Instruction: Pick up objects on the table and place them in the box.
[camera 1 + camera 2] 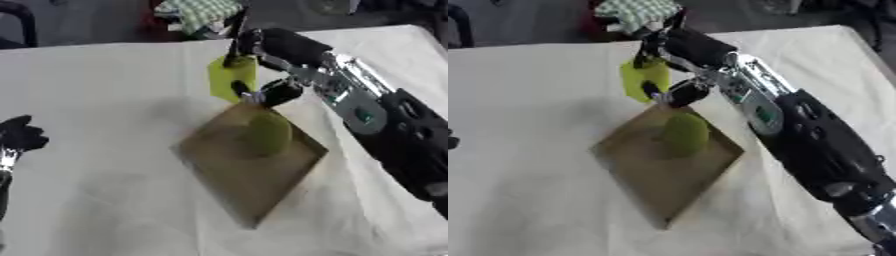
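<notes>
Left hand: my left hand [19, 135] rests idle low at my left, well apart from the work, fingers relaxed and spread, holding nothing.

Box: the shallow brown cardboard box [229, 175] lies askew on the bench [96, 90], just below and nearer than my right hand. A rounded green object [267, 131] already sits in its far corner, almost under my fingers; I cannot tell what it is.

Right hand: my right hand [262, 75] reaches out past the box's far corner, fingers and thumb curled on a chunky yellow-green block [229, 75], which hangs upright from the pinch, clear of the cloth.

How it handles: I judge the piece thin and light, perhaps a card or soft sheet, likely to flutter or slip. A pinch across its sides suits it; it should drop straight once released low over the box.

In the way: the green object takes up the corner nearest my hand, so the open floor toward me looks the better spot. The box wall is low and should not hinder.

Beyond: past my hand, off the bench's far edge, a green-and-white checked cloth [636, 12] lies bundled, clear of the work.
</notes>
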